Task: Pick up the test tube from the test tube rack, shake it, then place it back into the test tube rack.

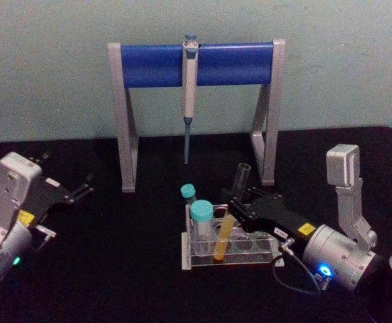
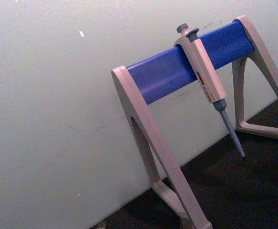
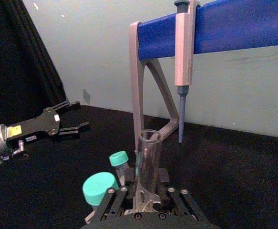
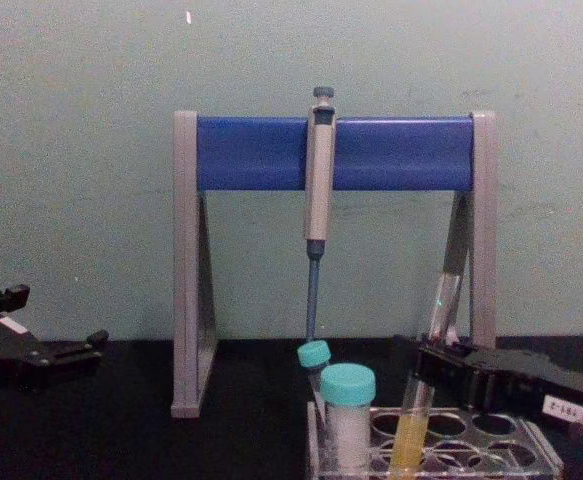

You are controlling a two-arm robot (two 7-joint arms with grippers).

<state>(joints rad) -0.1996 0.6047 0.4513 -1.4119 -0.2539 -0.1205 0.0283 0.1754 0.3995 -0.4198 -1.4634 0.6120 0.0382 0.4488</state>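
The test tube (image 1: 223, 239) is a long clear tube with yellow liquid in its lower part. It leans in a hole of the clear test tube rack (image 1: 249, 259), its open top tilted to the right. My right gripper (image 1: 232, 202) comes in from the right, shut on the tube's middle just above the rack. In the right wrist view the tube (image 3: 148, 162) rises between the fingers. The chest view shows the tube (image 4: 441, 310), the rack (image 4: 491, 440) and the right gripper (image 4: 428, 365). My left gripper (image 1: 71, 178) rests open at the far left, holding nothing.
Two teal-capped tubes (image 1: 201, 212) stand in the rack's left end, close to the held tube. Behind the rack a grey-legged stand with a blue bar (image 1: 155, 65) holds a hanging pipette (image 1: 189, 94). Black tabletop lies between the arms.
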